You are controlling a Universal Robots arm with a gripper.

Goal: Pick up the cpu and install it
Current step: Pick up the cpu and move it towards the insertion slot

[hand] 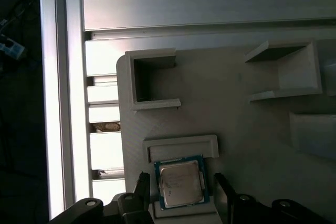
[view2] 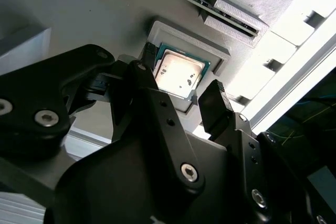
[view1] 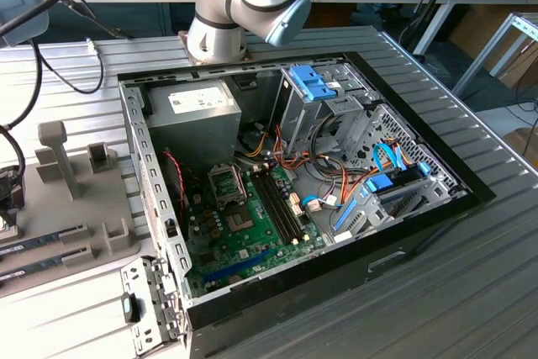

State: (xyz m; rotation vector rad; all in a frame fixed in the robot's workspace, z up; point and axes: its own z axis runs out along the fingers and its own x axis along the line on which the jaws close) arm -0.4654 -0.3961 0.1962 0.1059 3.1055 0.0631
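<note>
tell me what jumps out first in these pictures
In the first wrist view, the silvery cpu lies in a recess of a grey holder, with the open claw straddling it. In the exterior view, an opened computer case lies on the slatted table, its green motherboard exposed.

We see the cpu (hand: pixel 181 183) as a flat square, silvery lid up, thin green rim. It sits level in a walled recess (hand: pixel 181 145) near the grey fixture plate's (hand: pixel 236 108) edge.
</note>
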